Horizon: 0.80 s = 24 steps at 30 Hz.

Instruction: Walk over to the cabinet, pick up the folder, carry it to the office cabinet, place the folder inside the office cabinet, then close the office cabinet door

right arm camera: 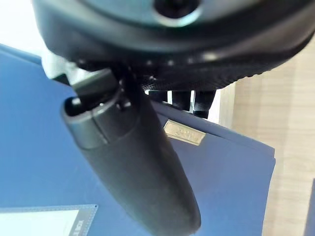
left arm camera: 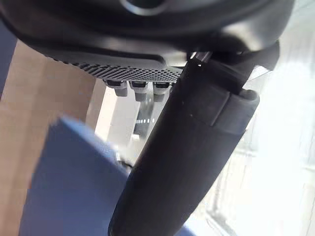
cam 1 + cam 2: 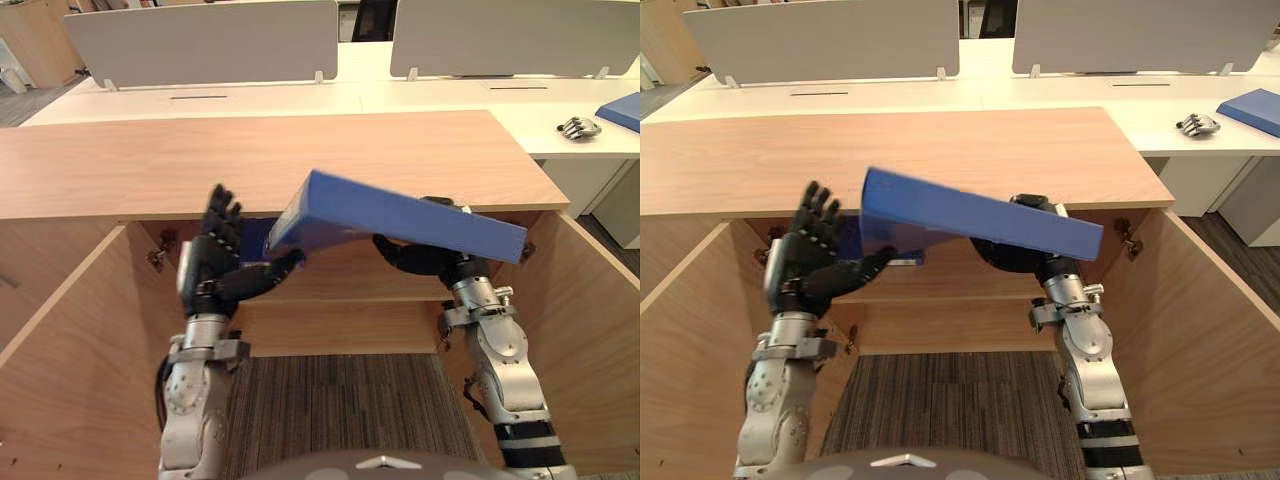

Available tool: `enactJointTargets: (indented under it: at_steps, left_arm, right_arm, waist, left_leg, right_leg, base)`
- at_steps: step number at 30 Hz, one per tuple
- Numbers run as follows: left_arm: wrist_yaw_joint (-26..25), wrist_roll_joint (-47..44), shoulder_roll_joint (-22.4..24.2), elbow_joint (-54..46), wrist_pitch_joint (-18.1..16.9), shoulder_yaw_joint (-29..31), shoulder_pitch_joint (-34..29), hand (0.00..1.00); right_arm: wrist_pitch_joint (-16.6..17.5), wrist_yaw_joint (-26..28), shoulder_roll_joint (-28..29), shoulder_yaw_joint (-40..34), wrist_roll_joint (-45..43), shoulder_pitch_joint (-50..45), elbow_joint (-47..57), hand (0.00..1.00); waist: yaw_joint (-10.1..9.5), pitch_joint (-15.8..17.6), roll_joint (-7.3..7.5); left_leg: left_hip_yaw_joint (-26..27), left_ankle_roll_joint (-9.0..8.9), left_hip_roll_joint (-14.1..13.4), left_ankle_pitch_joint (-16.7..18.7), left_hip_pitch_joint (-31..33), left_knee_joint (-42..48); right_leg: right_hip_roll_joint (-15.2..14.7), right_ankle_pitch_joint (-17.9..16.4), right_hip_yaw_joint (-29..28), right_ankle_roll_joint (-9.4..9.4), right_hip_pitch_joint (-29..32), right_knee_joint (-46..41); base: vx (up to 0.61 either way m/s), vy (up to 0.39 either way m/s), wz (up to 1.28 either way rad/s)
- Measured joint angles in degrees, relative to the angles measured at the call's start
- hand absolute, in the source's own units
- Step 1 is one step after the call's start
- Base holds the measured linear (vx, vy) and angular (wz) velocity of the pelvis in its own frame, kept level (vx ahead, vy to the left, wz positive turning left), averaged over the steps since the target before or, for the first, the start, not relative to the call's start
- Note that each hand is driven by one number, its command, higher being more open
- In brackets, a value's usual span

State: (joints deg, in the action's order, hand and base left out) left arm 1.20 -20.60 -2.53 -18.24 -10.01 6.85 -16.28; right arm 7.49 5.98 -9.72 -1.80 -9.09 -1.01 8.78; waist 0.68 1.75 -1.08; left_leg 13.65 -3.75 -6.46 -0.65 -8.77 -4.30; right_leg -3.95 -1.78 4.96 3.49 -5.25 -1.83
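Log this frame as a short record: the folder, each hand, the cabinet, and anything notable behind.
held item: blue folder, tilted, its left end higher, at the cabinet opening, not yet inside
right hand: grips the folder's lower end from beneath
left hand: fingers straight, thumb under the raised end
office cabinet: wooden, both doors open
behind: second blue folder on the white desk

Wooden cabinet top (image 3: 250,160), white desk (image 3: 450,100) behind carrying grey dividers (image 3: 200,40), blue folder (image 3: 622,108), small metallic object (image 3: 578,127)
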Motion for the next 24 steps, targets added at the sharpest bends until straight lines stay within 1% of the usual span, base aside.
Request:
enactJointTargets:
  at_steps: [3,5,8,11,13,16,18,19,24]
  left_arm:
    - [-2.1,0.2,1.6,0.0,0.0,6.2,-1.0,1.0]
    - [-2.9,0.5,2.7,0.2,-0.1,9.1,-1.5,1.0]
    - [-3.8,1.0,3.6,2.4,-0.8,11.2,-1.7,1.0]
    - [-4.5,1.1,4.8,5.5,-0.9,13.0,-3.0,1.0]
    - [-5.0,1.4,5.7,10.6,-0.8,13.9,-3.4,1.0]
    - [-6.0,3.7,6.0,16.4,-0.6,14.5,-3.7,1.0]
    - [-6.2,5.6,6.0,22.8,-0.4,14.5,-3.8,1.0]
    - [-6.2,5.8,6.0,24.4,0.0,14.4,-3.8,1.0]
    - [-6.0,11.8,6.0,39.4,3.1,14.3,-3.7,1.0]
  right_arm:
    - [0.0,-0.5,1.0,-3.6,0.0,-2.4,1.6,0.0]
    - [0.0,-1.2,1.4,-4.6,-0.1,-2.8,1.6,0.0]
    - [0.0,-1.3,2.2,-6.3,-0.4,-4.2,1.8,0.0]
    - [0.0,-1.4,3.3,-6.4,-3.3,-5.3,1.8,0.0]
    - [0.0,-1.2,4.3,-6.4,-6.4,-6.3,1.8,0.0]
    - [0.0,-0.7,5.8,-6.0,-9.6,-7.6,1.9,0.0]
    - [0.0,-0.4,7.4,-5.2,-12.6,-9.3,1.8,0.0]
    - [0.0,-0.3,7.6,-4.6,-13.4,-9.8,1.8,0.0]
    - [0.0,1.3,7.4,3.4,-15.6,-15.7,1.5,0.0]
  waist:
    - [-0.28,0.1,0.14]
    - [-0.25,0.2,0.15]
    - [-0.26,0.3,0.21]
    - [-0.13,0.6,0.04]
    - [-0.17,0.7,0.0]
    - [-0.2,1.2,0.18]
    - [-0.27,1.5,0.36]
    - [-0.27,1.5,0.4]
    - [-0.24,1.9,0.83]
  left_leg:
    - [-0.3,0.0,0.0,0.0,0.1,-0.1]
    - [-0.4,0.0,0.0,0.0,0.2,-0.1]
    - [-1.2,-0.01,0.1,0.0,0.0,-0.4]
    - [-1.6,-0.05,0.1,0.0,0.4,-0.5]
    - [-2.0,-0.06,0.1,0.0,0.8,-0.5]
    - [-2.1,-0.1,0.1,0.0,0.8,-0.5]
    - [-2.1,-0.17,0.1,0.1,0.8,-0.5]
    - [-2.1,-0.18,0.1,0.2,0.9,-0.5]
    - [-1.9,-0.18,0.1,0.6,0.9,-0.4]
  right_leg:
    - [0.0,0.0,0.3,0.02,-0.1,0.1]
    - [-0.1,-0.1,0.6,0.04,-0.3,0.2]
    - [-0.2,-0.3,1.3,0.12,-1.1,0.7]
    - [-0.2,-0.4,1.7,0.1,-1.0,0.8]
    - [-0.1,-0.4,2.1,0.1,-0.9,1.1]
    - [-0.1,-0.4,2.2,0.1,-0.8,1.2]
    - [-0.1,-0.4,2.2,0.11,-0.8,1.3]
    - [-0.1,-0.4,2.2,0.12,-0.8,1.4]
    - [-0.1,-0.6,2.0,0.16,-0.7,1.8]
  base:
    - [0.0,0.0,0.06]
    - [-0.01,0.0,0.06]
    - [-0.03,-0.001,0.13]
    - [-0.01,-0.003,0.07]
    - [0.01,-0.003,0.08]
    - [0.01,0.0,0.02]
    - [0.0,0.0,0.0]
    - [0.0,0.0,0.0]
    - [0.0,0.0,0.0]
